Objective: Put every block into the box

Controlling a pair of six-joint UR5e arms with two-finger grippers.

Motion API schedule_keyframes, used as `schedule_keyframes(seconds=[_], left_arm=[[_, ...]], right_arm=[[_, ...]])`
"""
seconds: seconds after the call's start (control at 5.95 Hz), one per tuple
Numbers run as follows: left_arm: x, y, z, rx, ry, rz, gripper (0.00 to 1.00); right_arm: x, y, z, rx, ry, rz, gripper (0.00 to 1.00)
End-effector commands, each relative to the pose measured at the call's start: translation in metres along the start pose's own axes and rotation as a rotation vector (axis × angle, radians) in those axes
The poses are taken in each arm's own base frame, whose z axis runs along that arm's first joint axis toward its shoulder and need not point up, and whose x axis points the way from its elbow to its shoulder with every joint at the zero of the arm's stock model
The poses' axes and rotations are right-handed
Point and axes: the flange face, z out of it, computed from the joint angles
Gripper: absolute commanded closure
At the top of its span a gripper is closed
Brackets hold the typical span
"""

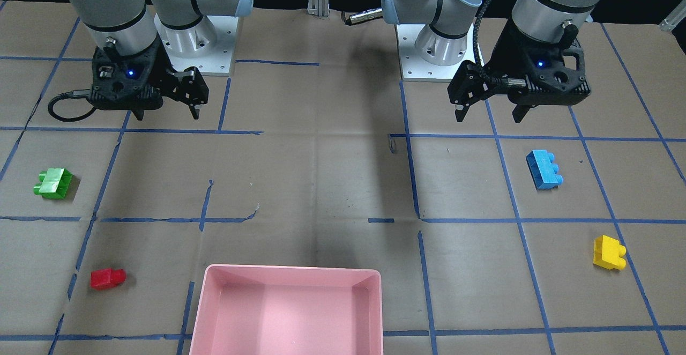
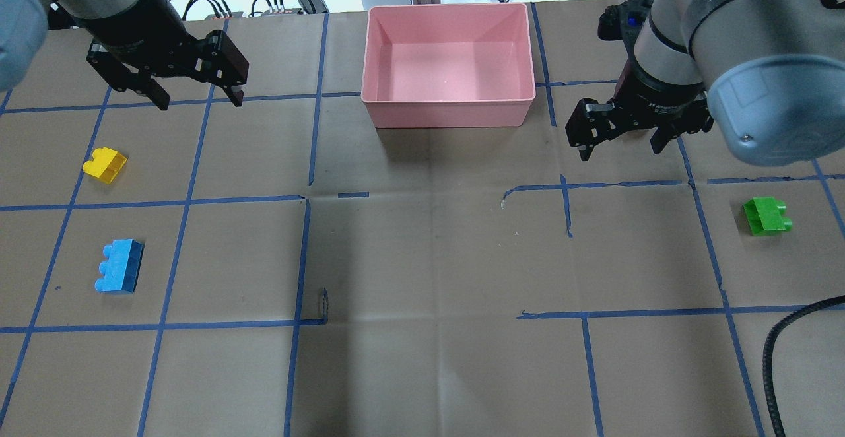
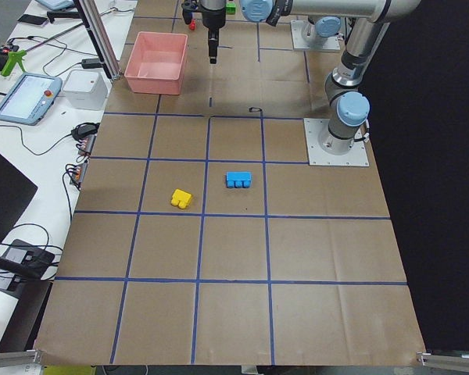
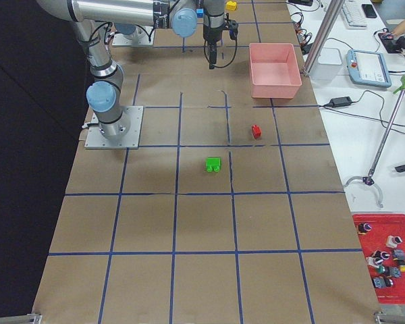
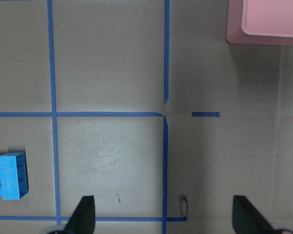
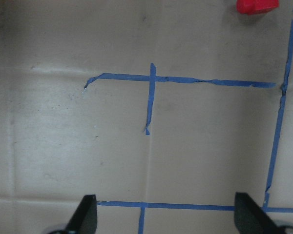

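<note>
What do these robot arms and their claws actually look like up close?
The left arm and right arm are silver-grey tubes with pale blue joint caps. The left gripper and right gripper are black, angular and two-fingered, each with a small blue light and a black cable.

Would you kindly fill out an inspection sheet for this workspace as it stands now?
Surface: table covered in brown paper with a blue tape grid, torn in places.
Job's things: pink box empty, at the far middle edge. Green block and red block on the robot's right side, blue block and yellow block on its left. All four lie on the table.
Clutter: nothing seen on the table.
Grippers: left gripper and right gripper both open, empty, above the table.
Cables: black cable looped beside the right wrist.
Surroundings: side bench with a teach pendant; red tray of small parts.
</note>
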Motion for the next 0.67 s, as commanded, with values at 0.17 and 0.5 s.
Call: schedule_keyframes(seconds=[0.17, 0.5], left_arm=[[-0.109, -0.001, -0.007, 0.004, -0.015, -0.024, 0.01], [-0.271, 0.014, 0.016, -0.035, 0.004, -0.046, 0.01]], right_arm=[[0.135, -0.002, 0.019, 0.006, 0.005, -0.03, 0.01], [0.202, 0.004, 0.045, 0.051, 0.026, -0.002, 0.0]])
